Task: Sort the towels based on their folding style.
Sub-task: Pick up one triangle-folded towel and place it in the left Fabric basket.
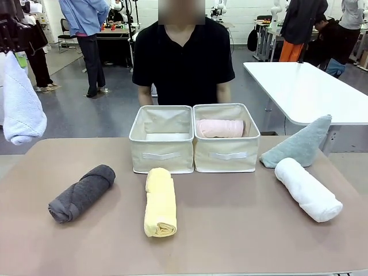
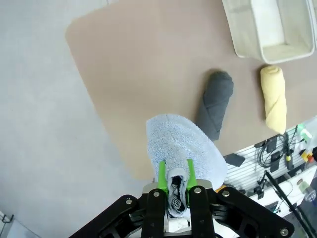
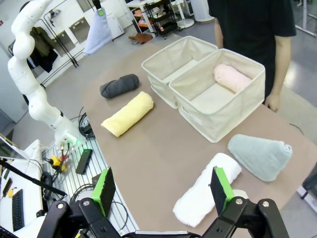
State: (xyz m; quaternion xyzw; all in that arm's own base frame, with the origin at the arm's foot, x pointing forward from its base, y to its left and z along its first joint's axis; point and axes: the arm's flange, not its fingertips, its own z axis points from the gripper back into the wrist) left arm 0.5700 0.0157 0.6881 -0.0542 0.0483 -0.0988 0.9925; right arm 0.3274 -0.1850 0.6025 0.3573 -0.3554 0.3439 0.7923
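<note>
High at the table's left edge, my left gripper [image 1: 15, 40] is shut on the tip of a light blue cone towel [image 1: 20, 106], which hangs below it. In the left wrist view the green pads [image 2: 162, 173] pinch that towel [image 2: 183, 148] above the table corner. My right gripper [image 3: 162, 191] stands open over a white rolled towel [image 3: 205, 191], not touching it. On the table lie a dark grey roll [image 1: 81, 193], a yellow roll [image 1: 160, 201], the white roll [image 1: 307, 188] and a grey-blue cone [image 1: 299, 144]. A pink roll [image 1: 220, 127] lies in the right basket [image 1: 226, 156].
Two beige fabric baskets stand side by side at the far middle; the left basket [image 1: 162, 156] holds nothing. A person in a black shirt [image 1: 184, 57] stands just behind them. A white table [image 1: 305, 92] is off to the far right.
</note>
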